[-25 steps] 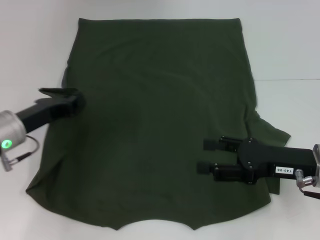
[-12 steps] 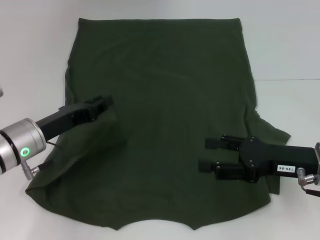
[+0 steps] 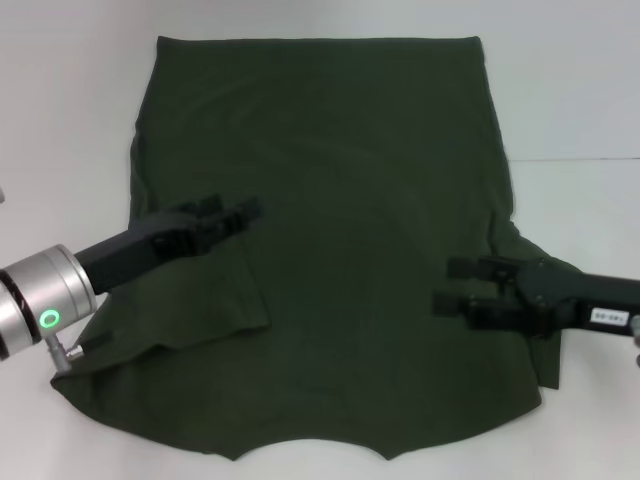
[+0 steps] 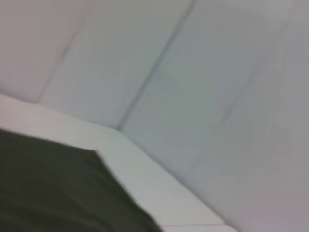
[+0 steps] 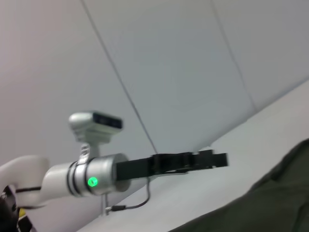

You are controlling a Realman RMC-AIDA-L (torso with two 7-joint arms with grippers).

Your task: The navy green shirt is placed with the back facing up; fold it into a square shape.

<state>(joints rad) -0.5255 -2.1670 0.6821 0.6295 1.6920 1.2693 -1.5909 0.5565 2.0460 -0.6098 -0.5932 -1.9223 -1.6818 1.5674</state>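
Shirt [image 3: 330, 200] lies flat across the table [image 3: 580, 100], collar at the near edge, left sleeve flap folded inward. Left gripper [image 3: 235, 215] sits over that fold, jaws opening, no cloth held. Right gripper [image 3: 450, 285], jaws apart, hovers near the right sleeve. Soft, light, limp fabric; best pinched at sleeve or hem edges.

Left gripper [image 3: 240, 212] extended inward; right gripper [image 3: 448, 285] jaws parted.

left gripper [image 3: 240, 212] — dragged sleeve inward over navy green shirt [image 3: 340, 150] | right gripper [image 3: 455, 285] — withdrew rightward
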